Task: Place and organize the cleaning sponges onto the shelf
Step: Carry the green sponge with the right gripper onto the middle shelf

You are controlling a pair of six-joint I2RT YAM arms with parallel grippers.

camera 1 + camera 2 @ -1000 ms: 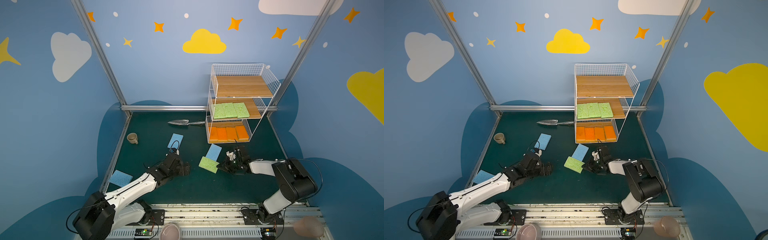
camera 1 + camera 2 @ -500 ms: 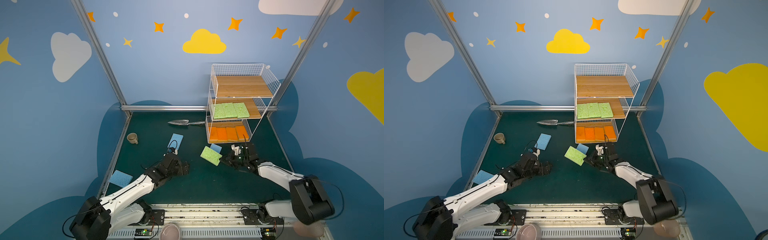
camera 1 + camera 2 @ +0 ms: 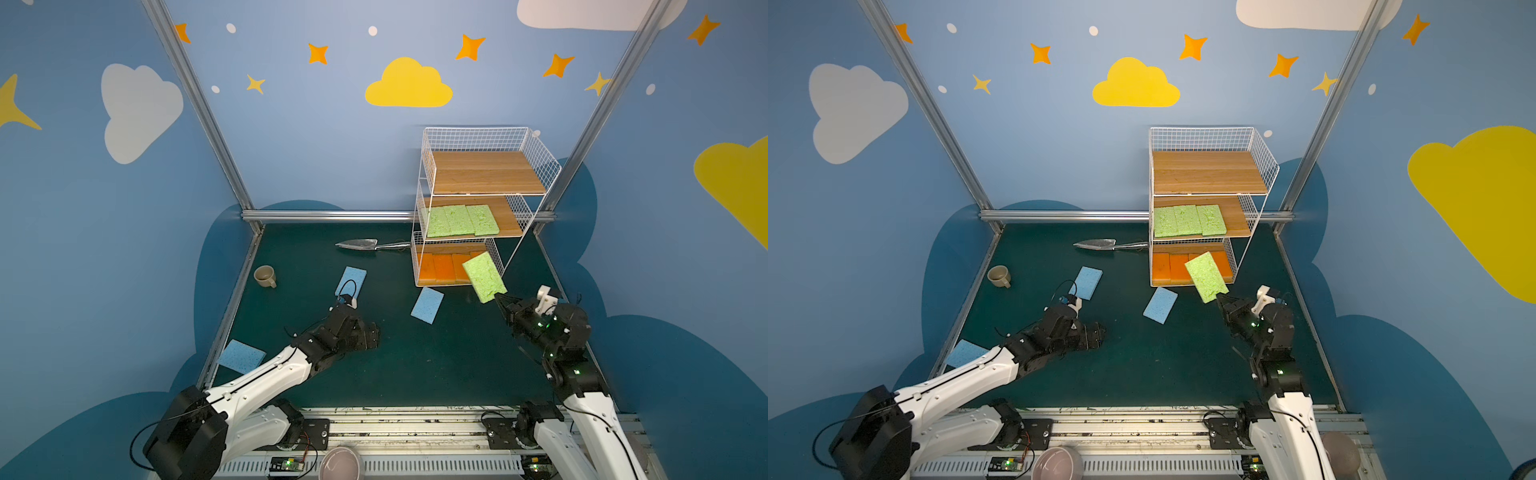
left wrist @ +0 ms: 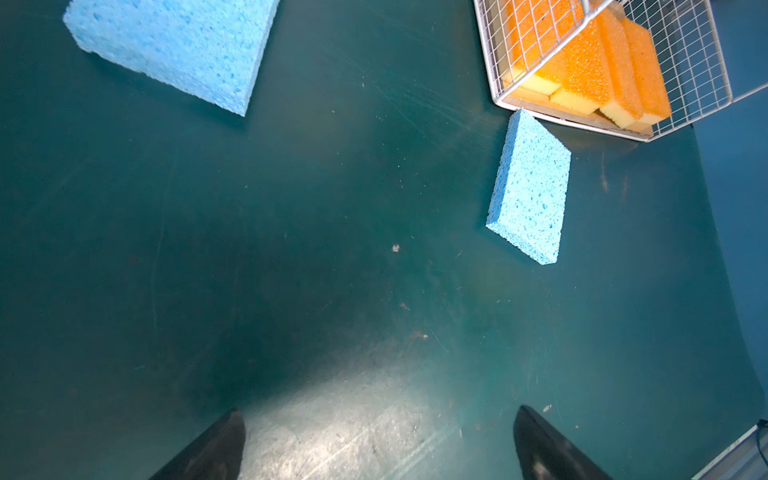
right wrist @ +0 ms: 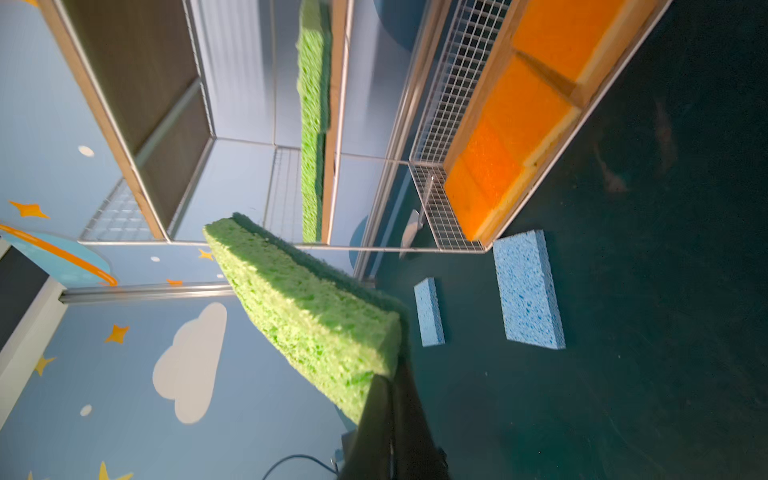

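3rd blue sponge (image 3: 241,356) vis. in both top views only.

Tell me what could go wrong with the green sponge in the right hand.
1. The right hand pinches the green sponge only at one end; it might slip or droop.
2. It hangs before the bottom tier of the shelf; rising to the middle tier, it could snag the wire.

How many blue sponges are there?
3. The far sponge lies beyond the left gripper, the middle sponge before the shelf, the near sponge at the mat's left edge. None seems hidden.
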